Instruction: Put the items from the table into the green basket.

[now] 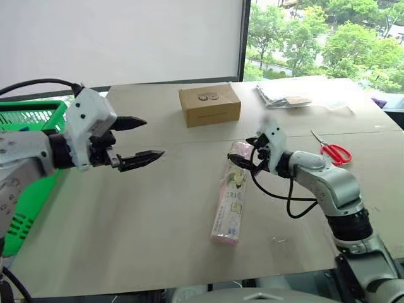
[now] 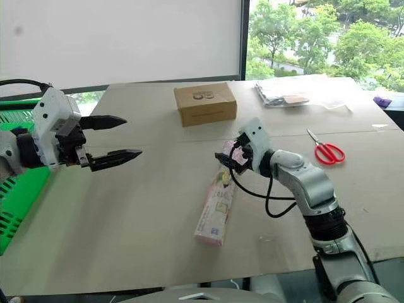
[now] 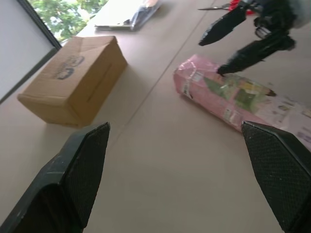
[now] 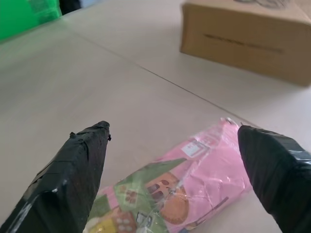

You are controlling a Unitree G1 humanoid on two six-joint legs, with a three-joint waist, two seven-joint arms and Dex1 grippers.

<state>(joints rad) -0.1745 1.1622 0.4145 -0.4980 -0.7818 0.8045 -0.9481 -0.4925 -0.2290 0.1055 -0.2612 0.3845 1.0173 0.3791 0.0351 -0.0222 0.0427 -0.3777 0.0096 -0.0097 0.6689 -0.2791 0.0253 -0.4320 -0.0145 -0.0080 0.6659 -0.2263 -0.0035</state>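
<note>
The pink snack packet (image 1: 230, 197) lies flat on the worktop (image 1: 126, 214), its long axis running from just below the seam down toward the robot, leaning a little to the robot's left at the near end. The right gripper (image 1: 243, 159) is right at the packet's far end, jaws spread wide and holding nothing; in the right wrist view the two black fingers (image 4: 73, 179) stand to either side of the pink wrapper, and the packet's length runs slantwise across the gap between them. My guess is a small drop, a turn of the wrist and a close across the narrow width is all the pick needs. The left gripper (image 1: 136, 142) is well apart from it, hovering above the worktop near the green basket (image 1: 28, 189) with jaws wide and empty, so the right arm is plainly the nearer one. The left wrist view adds something the head views hide: one right fingertip looks to be touching or just above the wrapper near its sealed end. A cardboard box (image 1: 209, 105) sits beyond the seam, red-handled scissors (image 1: 333, 150) off to the right.
</note>
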